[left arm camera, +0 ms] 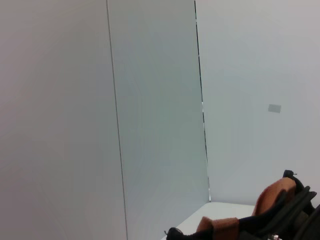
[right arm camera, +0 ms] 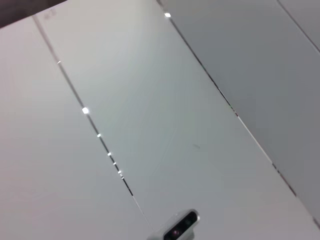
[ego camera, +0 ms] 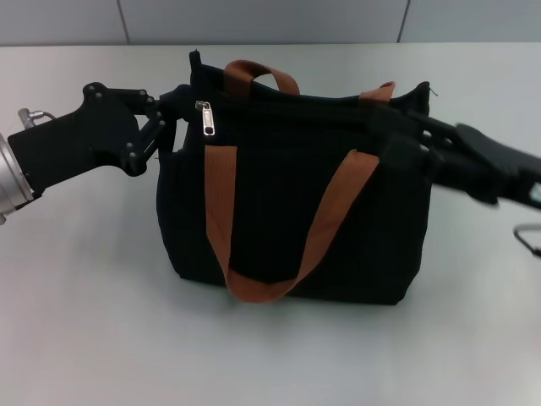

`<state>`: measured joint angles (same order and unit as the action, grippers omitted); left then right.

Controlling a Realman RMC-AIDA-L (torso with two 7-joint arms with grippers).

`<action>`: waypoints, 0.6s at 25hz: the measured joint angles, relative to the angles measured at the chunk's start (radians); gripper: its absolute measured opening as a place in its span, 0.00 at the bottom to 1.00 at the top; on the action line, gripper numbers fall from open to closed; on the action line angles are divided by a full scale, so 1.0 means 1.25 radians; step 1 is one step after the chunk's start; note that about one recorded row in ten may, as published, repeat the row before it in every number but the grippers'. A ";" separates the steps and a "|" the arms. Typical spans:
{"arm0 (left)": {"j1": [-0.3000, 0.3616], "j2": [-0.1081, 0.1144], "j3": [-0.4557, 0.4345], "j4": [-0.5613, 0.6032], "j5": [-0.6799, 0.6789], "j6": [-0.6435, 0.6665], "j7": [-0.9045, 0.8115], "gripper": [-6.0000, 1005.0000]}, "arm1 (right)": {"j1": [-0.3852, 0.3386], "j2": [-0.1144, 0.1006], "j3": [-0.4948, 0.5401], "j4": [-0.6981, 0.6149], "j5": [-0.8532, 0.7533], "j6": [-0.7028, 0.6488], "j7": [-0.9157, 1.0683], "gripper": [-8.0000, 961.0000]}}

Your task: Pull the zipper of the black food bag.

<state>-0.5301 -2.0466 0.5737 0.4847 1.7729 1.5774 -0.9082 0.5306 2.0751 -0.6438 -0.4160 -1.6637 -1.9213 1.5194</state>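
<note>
Hanging off the slider at the top left corner of the black food bag point(ego camera: 287, 203), the zipper point(ego camera: 206, 119) is a small silver pull tab lying flat against the front fabric, just above the near brown-orange strap handle point(ego camera: 279, 228). Bag stands upright on the white table point(ego camera: 93, 321), roughly mid-frame in the head view; second handle point(ego camera: 258, 74) arcs up at the back. Left gripper point(ego camera: 179, 110) is at the bag's upper left end, fingertips against the fabric right beside the zipper; black on black there, so can't tell whether it's clenched on anything or released. Right gripper point(ego camera: 414, 135) is pressed against the bag's upper right end near the top edge; its fingers merge with the bag fabric, can't tell its state either. Left wrist view mostly shows grey wall panels point(left arm camera: 150, 110), with a bit of strap and bag top edge point(left arm camera: 280, 205) at one corner. Right wrist view shows only panels and a small light-coloured device point(right arm camera: 180, 227) at the edge. No readable brand, label or text on bag, zipper or arms
</note>
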 joint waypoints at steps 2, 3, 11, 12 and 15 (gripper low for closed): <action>0.000 -0.001 0.000 0.000 -0.001 0.003 0.000 0.02 | 0.026 -0.001 -0.008 -0.023 -0.006 0.037 0.069 0.86; 0.000 -0.001 0.000 0.000 -0.001 0.006 0.000 0.02 | 0.043 -0.001 -0.014 -0.031 -0.010 0.065 0.103 0.86; -0.007 -0.001 0.001 0.004 -0.002 0.012 -0.012 0.02 | 0.144 -0.019 -0.089 -0.058 -0.016 0.155 0.287 0.85; -0.008 -0.001 0.002 0.005 -0.002 0.012 -0.016 0.02 | 0.152 -0.020 -0.102 -0.067 -0.016 0.162 0.308 0.85; -0.011 -0.001 0.001 0.006 -0.002 0.012 -0.019 0.02 | 0.174 -0.022 -0.150 -0.101 -0.016 0.191 0.366 0.85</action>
<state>-0.5435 -2.0479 0.5744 0.4925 1.7698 1.5930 -0.9318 0.7478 2.0477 -0.8315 -0.5423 -1.6835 -1.6819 1.9775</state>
